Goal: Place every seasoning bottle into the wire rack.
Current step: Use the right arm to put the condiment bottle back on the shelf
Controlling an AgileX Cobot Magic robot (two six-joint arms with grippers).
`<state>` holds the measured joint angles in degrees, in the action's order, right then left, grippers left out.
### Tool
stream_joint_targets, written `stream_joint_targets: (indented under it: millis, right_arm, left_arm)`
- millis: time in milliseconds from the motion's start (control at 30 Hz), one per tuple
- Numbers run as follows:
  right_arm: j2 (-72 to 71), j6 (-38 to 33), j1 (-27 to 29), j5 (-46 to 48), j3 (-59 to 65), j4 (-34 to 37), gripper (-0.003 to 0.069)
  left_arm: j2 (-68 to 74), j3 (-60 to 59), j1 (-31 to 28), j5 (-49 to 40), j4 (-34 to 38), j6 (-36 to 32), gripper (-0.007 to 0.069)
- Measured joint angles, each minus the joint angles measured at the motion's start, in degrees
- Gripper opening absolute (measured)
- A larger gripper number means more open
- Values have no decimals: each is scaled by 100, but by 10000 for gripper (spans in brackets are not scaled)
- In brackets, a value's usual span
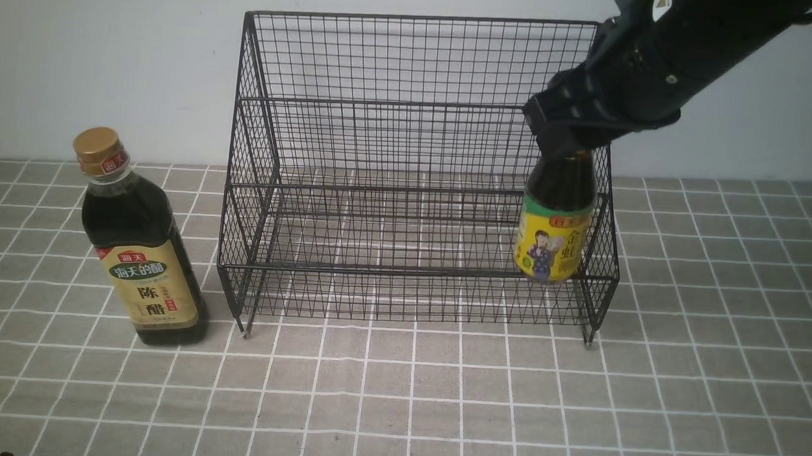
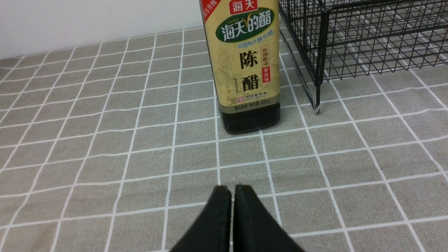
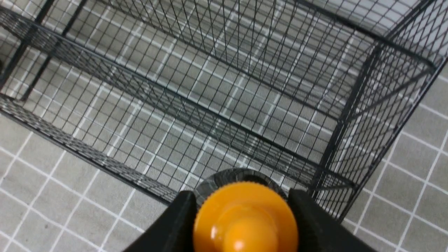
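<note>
Clamping the short bottle [image 1: 556, 221] in right fingers [image 3: 175, 227], left fingers [image 2: 217, 217] pressed together, we are aiming it upright into the wire rack [image 1: 384, 104].

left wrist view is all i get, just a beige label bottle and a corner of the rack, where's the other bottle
Observer: The shorter bottle hangs from the right end effector, clamped at its orange cap, at the right front of the wire rack. Its base is about level with the lower front rail.
Operator: ok and my bottle, cap on or off
Observer: On. The tall bottle stands upright outside the rack, to its left, with its gold cap in place.
</note>
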<state>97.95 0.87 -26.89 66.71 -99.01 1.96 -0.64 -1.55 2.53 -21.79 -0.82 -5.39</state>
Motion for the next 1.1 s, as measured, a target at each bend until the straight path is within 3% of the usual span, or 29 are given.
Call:
stream_joint_targets:
  millis: [967,1067,1100]
  right_arm:
    - [998,-11,0,331,-70,-153,301]
    - [998,-11,0,337,-70,-153,308]
    - [998,-6,0,342,-70,-153,330]
  left_arm:
    - [0,0,0,6,0,-5,-7]
    - [0,-10,0,174,251,144,-7]
    - [0,-10,0,384,630,375,-7]
